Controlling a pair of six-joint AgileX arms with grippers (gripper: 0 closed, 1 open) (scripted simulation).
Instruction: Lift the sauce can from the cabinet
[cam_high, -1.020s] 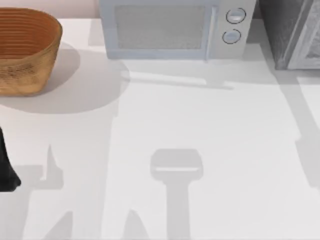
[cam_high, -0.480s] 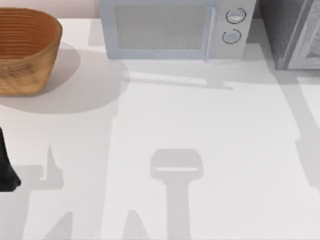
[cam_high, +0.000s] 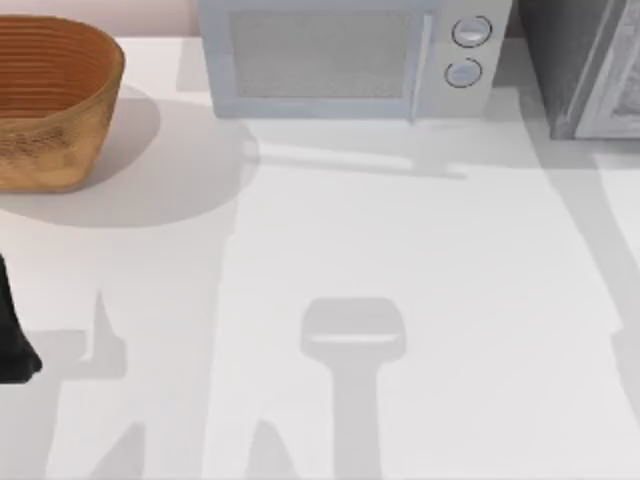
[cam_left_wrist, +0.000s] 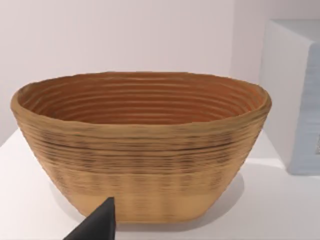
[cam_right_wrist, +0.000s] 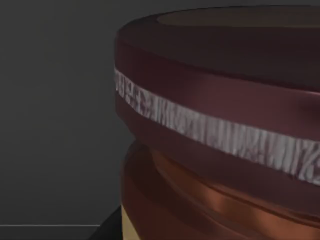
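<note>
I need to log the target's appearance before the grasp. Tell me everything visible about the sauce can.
The sauce can appears very close in the right wrist view, against a dark grey background. Its top and rim are dark maroon, glossy like metal, with a pale textured band running round the rim. Below that the wall steps inward into a shinier reddish-brown ring, and a sliver of tan body shows at the lower edge. It looks upright. What it stands on and whether anything touches it cannot be told.

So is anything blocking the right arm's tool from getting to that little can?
Nothing visible. In the right wrist view the sauce can sits very close in front of the camera, its maroon rim against a dark grey wall, with no object between. The left arm rests at the table's left edge, facing the basket.
</note>
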